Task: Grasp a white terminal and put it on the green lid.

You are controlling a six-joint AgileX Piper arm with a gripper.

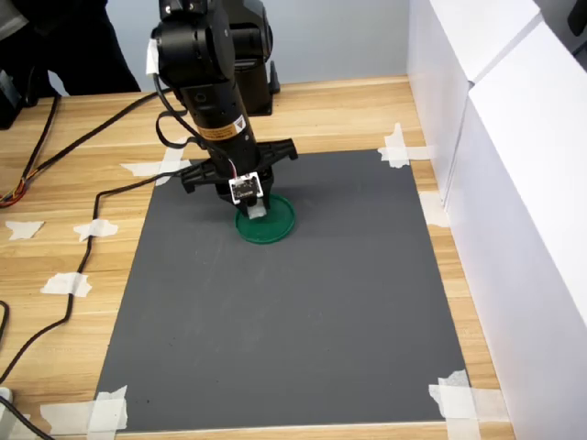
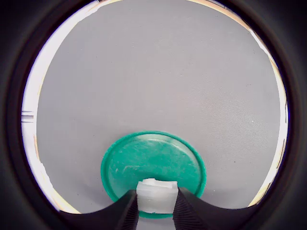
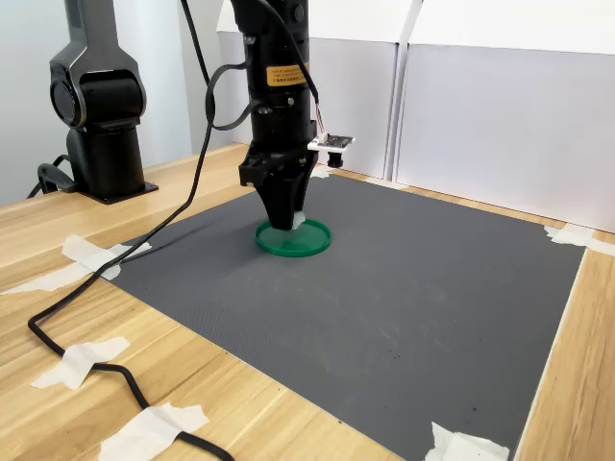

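Observation:
The green lid (image 1: 271, 220) (image 2: 152, 165) (image 3: 300, 240) lies flat on the grey mat, toward the mat's far half in both exterior views. My gripper (image 1: 254, 212) (image 2: 155, 207) (image 3: 288, 223) points straight down over the lid's edge. Its two black fingers are shut on the white terminal (image 2: 156, 195), a small blocky white piece held between the tips just above or at the lid's rim. In the first exterior view the terminal (image 1: 256, 211) shows as a small white spot under the wrist camera board. Whether it touches the lid I cannot tell.
The grey mat (image 1: 303, 312) (image 3: 404, 307) is taped to a wooden table (image 1: 55, 247) with white tape at its corners. White panels (image 1: 514, 183) wall off the first exterior view's right. A black cable (image 3: 115, 365) trails across the wood. My own black arm base (image 3: 96, 115) stands behind.

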